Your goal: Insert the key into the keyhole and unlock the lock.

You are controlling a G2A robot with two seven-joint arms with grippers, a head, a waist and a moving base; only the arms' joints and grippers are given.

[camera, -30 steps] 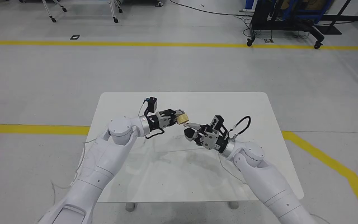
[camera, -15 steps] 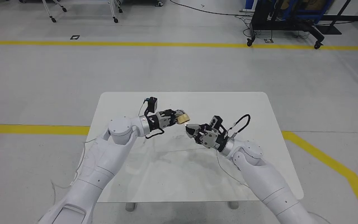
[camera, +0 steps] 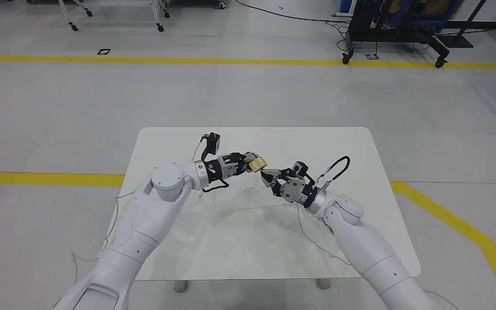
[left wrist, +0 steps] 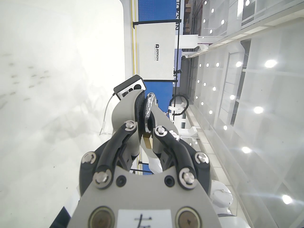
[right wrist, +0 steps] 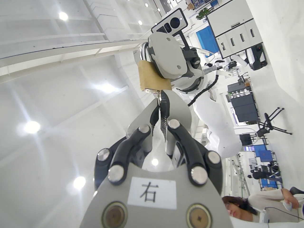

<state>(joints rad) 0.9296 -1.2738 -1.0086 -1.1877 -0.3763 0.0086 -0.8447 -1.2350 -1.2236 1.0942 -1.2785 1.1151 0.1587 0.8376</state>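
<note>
Currently we are working at the insertion step: the brass padlock (right wrist: 152, 77) is hanging in the air above the table (camera: 341, 147). Our left gripper (left wrist: 144, 110) is clamping its fingers on the lock's steel shackle, with the brass body poking out past them and the bottom face turning toward the other arm. Our right gripper (right wrist: 161, 110) is pinching the key (right wrist: 158, 97) by its head, fingers closed on it, and the blade is meeting the lock's bottom face. We are not able to tell whether the tip is already sitting inside the keyhole or merely touching the brass. We are judging the task as roughly midway, with the turn not yet made. The next move is calling for a straight push along the blade's own line, keeping it square to that face. Then comes a twist of the right wrist while the left is bracing the lock against turning with it. Going outward, the left gripper's white finger (right wrist: 166, 58) is lying just beside the bottom face, so our right fingertips are having little room and may be bumping it as the key goes deeper. A black cable (camera: 344, 159) is looping at the right wrist and may be tugging during the twist. Beyond the table, a yellow floor line (camera: 232, 61) is running across the grey floor.
</note>
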